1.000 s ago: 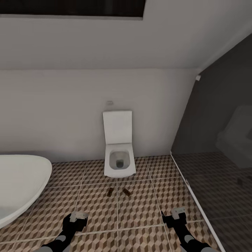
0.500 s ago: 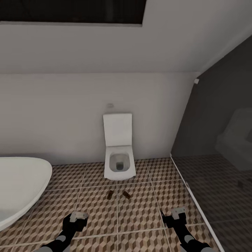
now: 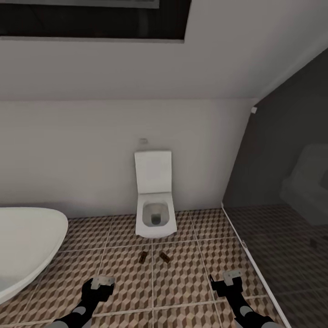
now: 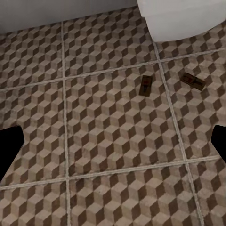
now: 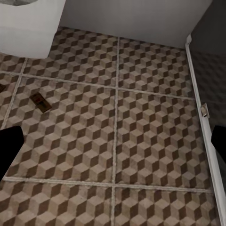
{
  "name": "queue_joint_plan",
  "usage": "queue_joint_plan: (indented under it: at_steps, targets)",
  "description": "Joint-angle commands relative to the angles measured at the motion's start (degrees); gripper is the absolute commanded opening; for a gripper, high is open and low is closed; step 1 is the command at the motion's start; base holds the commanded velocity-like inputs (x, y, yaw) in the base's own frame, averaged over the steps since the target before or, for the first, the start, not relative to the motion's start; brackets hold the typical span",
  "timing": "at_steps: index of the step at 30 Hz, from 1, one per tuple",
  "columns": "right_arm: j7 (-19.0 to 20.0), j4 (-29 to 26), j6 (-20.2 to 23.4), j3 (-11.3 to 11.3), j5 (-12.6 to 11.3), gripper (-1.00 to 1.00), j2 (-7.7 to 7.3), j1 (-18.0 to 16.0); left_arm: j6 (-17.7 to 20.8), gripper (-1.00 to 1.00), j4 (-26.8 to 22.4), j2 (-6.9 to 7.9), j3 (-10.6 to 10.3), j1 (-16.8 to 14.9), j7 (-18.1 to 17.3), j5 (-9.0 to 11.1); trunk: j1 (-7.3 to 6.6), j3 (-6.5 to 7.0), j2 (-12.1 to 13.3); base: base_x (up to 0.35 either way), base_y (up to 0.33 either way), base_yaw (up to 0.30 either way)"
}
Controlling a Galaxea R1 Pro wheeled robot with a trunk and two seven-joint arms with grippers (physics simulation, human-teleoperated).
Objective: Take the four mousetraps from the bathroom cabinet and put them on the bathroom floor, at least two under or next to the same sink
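**Mara:** While both arms hang low over the bathroom floor [image 3: 182, 278], which step would you say is in hand?

**Tovi:** Judging by the layout, a placing round is over and the next fetch is due. Two mousetraps lie on the cube-pattern tiles just in front of the toilet [image 3: 155, 200]: one mousetrap [image 3: 143, 257] to the left, the other mousetrap [image 3: 164, 257] close beside it but not touching. Both lie flat on the same tiled surface.

**Mara:** And the grippers?

**Tovi:** The left gripper [image 3: 102, 283] has its jaws spread wide with nothing between them; in its wrist view the dark fingertips [image 4: 9, 146] sit at opposite edges with bare tile between. The right gripper [image 3: 231, 279] is likewise wide and empty, hovering near the pale strip [image 3: 248, 255] that borders the dark shower area.

**Mara:** So two down. What does the next move call for?

**Tovi:** I'd say turning the base away from the toilet and the bathtub [image 3: 27, 246] to find the cabinet, since two traps remain to be collected. Neither cabinet nor sink is ahead, so I cannot tell how near the sink these two lie

**Mara:** Is that a risk?

**Tovi:** Possibly. If the sink is well apart from here, at least two traps will need setting beside or under it
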Motion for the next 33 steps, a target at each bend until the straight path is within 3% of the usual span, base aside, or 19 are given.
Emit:
queue_joint_plan:
  at_steps: [1, 33]
  targets:
    - [-0.2, 0.0, -0.1, 0.5, -0.3, 1.0, 0.0, 0.0, -0.1, 1.0, 0.1, -0.03, -0.4, 0.0, 0.1, 0.1, 0.03, -0.02, -0.1, 0.0, 0.0, 0.0]
    - [-0.2, 0.1, -0.1, 0.5, -0.3, 1.0, 0.0, 0.0, -0.1, 1.0, 0.1, -0.05, -0.4, 0.0, 0.1, 0.1, 0.03, 2.99, -0.1, 0.0, 0.0, 0.0]
